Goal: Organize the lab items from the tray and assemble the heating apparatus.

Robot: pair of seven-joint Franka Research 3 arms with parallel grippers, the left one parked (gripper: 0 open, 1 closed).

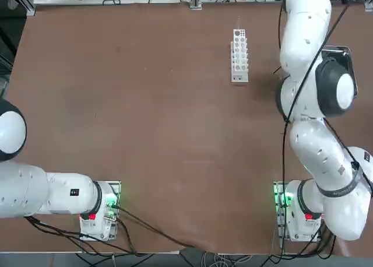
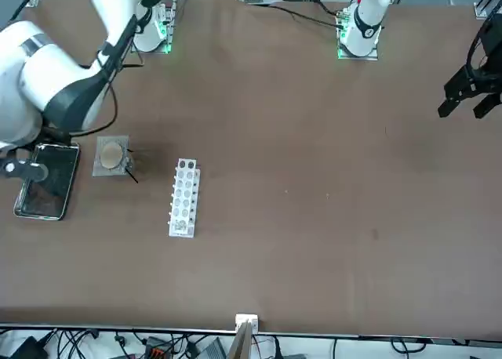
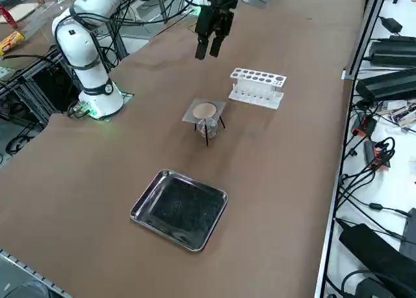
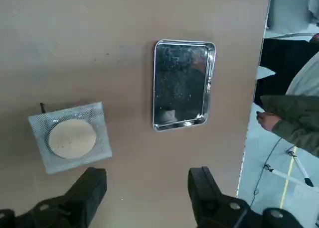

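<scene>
Leaving broad room at left, the tabletop (image 1: 157, 115) has less margin right of the metal tray (image 3: 179, 210), far right. The right gripper (image 4: 147, 173), wide open and empty, is above. The many-holed rack (image 3: 257, 88) lies left of the wire stand (image 3: 207, 134); a low sweep could snag its legs, sliding the mesh (image 3: 194, 108) off or toppling the glass burner (image 3: 208, 128) beneath.
</scene>
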